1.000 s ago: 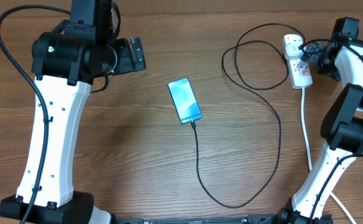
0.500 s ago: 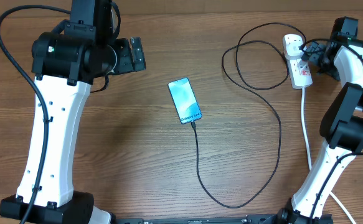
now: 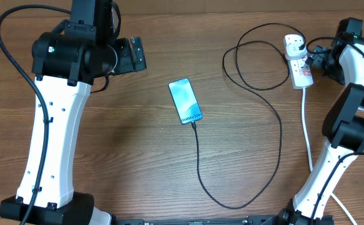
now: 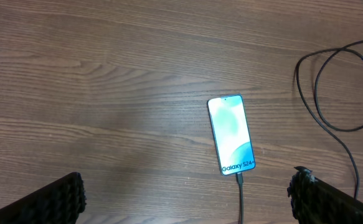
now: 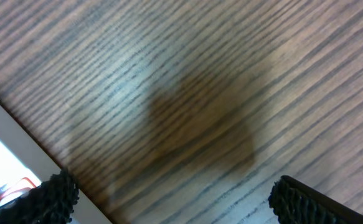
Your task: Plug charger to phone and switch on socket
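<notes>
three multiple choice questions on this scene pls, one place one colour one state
1. Where does the power strip lie in the overhead view?
A. beside the left arm
B. in the middle
C. far right, beside the right arm

2. What colour is the charger cable?
A. white
B. black
C. red

3. How does the cable relate to the phone?
A. its tip joins one short edge
B. it lies apart from it
C. it crosses the screen

Answers: 1 C, it sits at the upper right by that arm; 2 B, it shows as a thin black line; 3 A, the left wrist view shows the tip at that edge.
</notes>
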Controlling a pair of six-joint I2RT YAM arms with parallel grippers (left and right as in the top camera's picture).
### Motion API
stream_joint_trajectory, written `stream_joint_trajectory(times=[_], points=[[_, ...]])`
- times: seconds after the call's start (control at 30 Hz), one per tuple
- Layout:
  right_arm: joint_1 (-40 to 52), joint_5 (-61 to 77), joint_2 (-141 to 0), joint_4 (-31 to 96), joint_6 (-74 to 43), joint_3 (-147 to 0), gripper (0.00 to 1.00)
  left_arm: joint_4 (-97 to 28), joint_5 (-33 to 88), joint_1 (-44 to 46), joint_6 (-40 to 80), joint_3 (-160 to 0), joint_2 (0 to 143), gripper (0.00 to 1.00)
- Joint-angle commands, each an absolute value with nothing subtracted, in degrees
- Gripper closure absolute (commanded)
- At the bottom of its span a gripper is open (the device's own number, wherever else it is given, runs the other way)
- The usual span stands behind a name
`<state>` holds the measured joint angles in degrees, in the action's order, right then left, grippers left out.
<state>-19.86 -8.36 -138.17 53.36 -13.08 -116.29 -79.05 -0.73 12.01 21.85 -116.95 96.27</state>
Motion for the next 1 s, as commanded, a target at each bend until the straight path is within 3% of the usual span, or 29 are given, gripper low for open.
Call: stream_joint_trajectory(times=[0.0, 0.17, 0.97], points=[[-19.25, -6.50, -139.57, 54.39, -11.90, -118.15, 0.00, -78.78, -1.50, 12.43, 20.60, -117.10, 96.36, 0.00], [-19.25, -1.78, -139.50, 54.37, -11.90, -118.26, 0.00, -78.78, -1.50, 12.43, 20.60, -117.10, 96.36, 0.00], [-19.31, -6.39, -136.75, 54.83, -11.90, -120.07, 0.00, -78.85, -1.50, 12.45, 20.58, -117.10, 96.36, 0.00]])
